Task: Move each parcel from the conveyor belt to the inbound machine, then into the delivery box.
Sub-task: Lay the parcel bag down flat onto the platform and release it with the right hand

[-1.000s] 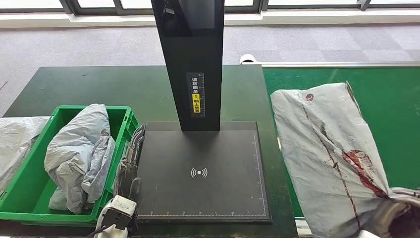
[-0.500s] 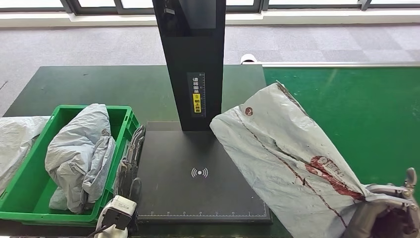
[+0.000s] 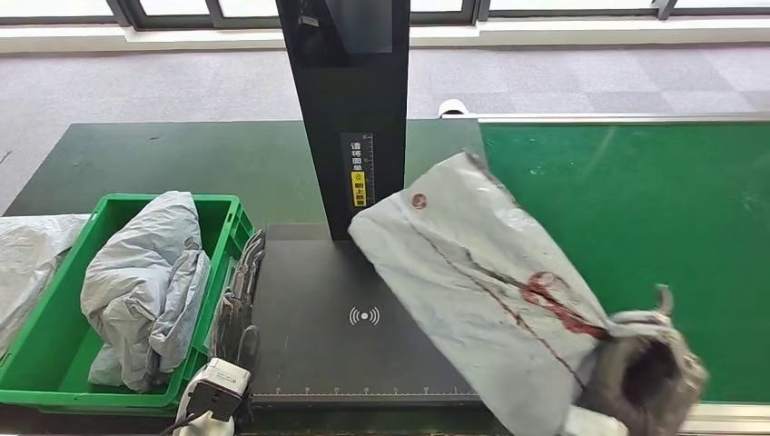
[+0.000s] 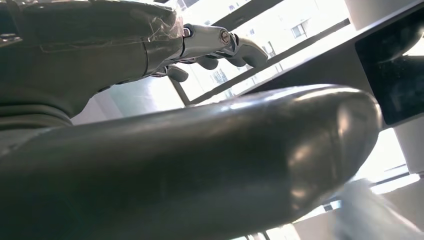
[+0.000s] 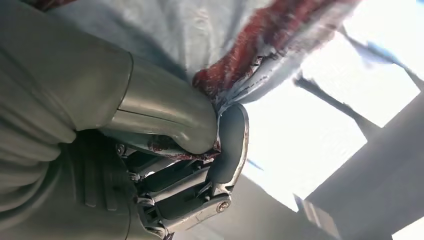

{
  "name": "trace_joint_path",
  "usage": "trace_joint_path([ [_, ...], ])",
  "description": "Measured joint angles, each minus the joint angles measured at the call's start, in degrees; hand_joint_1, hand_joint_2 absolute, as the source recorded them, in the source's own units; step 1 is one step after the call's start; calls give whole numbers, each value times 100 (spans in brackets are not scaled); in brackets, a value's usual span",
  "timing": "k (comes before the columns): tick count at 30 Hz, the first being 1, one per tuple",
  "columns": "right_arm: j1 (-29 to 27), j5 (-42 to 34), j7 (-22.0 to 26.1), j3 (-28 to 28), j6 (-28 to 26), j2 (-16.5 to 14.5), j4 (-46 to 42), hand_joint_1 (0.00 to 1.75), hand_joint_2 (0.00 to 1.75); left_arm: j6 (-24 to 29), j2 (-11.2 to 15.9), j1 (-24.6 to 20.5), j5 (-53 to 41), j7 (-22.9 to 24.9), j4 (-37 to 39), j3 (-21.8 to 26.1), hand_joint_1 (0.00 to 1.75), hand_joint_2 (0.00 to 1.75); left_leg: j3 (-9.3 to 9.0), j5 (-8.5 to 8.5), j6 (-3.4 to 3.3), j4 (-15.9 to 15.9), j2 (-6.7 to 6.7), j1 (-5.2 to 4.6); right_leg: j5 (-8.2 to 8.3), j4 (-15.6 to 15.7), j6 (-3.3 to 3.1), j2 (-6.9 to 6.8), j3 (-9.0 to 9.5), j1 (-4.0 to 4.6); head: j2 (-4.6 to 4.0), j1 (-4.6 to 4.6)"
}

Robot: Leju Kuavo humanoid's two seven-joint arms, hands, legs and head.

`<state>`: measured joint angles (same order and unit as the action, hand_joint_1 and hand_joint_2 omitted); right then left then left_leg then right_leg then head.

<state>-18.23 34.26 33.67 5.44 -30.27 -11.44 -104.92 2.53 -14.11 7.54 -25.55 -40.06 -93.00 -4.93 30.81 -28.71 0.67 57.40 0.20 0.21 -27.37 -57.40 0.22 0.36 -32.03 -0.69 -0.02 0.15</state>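
Right hand (image 3: 646, 371), nearest the camera at the lower right, pinches one bunched corner of the grey parcel (image 3: 472, 268); the right wrist view shows the thumb (image 5: 165, 117) and a dark finger (image 5: 231, 140) squeezed together on a fold of red-printed film. From that corner the parcel slopes away up and to the left, its far end hanging over the right part of the black inbound machine (image 3: 309, 354) plate, near the upright column (image 3: 350, 100). Whether its underside touches the plate, I cannot tell.

It looks to be a soft plastic mailer, light and limp, with slick film that creases and sags. A pinch on a gathered corner probably holds well enough, though the bag swings and drapes rather than staying flat, so laying it squarely on the plate may take a slow lowering.

Left hand (image 3: 238, 295) lies low between the plate and the green delivery box (image 3: 227, 213), fingers loosely apart and holding nothing. One grey parcel already lies in the box.

Compared with a second ago, the parcel has left the green conveyor belt (image 3: 636, 191) and swung left over the plate; the right hand has come further into the head view.
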Motion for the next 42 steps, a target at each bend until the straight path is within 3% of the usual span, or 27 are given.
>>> trace_joint_path([
  [2, 412, 134, -151, -1, 449, -5, 1030, 175, 175, -43, -14, -62, 8, 0, 30, -14, 0, 0, -19, 9, -7, 2, 0, -1, 6, 1, 1, -3, -1, -1, 0, -1],
  [6, 946, 262, -57, -4, 569, -31, 2589, 175, 175, -56, -32, -111, 28, -2, 89, -25, 0, 0, -19, 40, -7, 6, -45, -2, 23, -3, 10, -33, -21, -3, 0, 0],
  [14, 1383, 545, -290, -4, 792, -106, 3840, 175, 175, -39, -36, -111, 26, -2, 103, -25, 0, 0, -7, 37, -6, 6, -43, -2, 22, -3, 9, -27, -34, -4, 0, 0],
  [22, 1560, 589, -276, -11, 787, -128, 4273, 175, 175, -37, -45, -115, 19, 0, 125, -25, 0, 0, -9, 37, -6, 7, -43, -2, 23, -3, 10, -26, -33, -4, 0, 0],
  [42, 1611, 539, -176, -72, 782, -143, 4363, 175, 175, -37, -45, -142, 11, -2, 196, -25, 0, 0, -9, 38, -6, 7, -43, -2, 23, -3, 10, -26, -33, -4, 0, 0],
])
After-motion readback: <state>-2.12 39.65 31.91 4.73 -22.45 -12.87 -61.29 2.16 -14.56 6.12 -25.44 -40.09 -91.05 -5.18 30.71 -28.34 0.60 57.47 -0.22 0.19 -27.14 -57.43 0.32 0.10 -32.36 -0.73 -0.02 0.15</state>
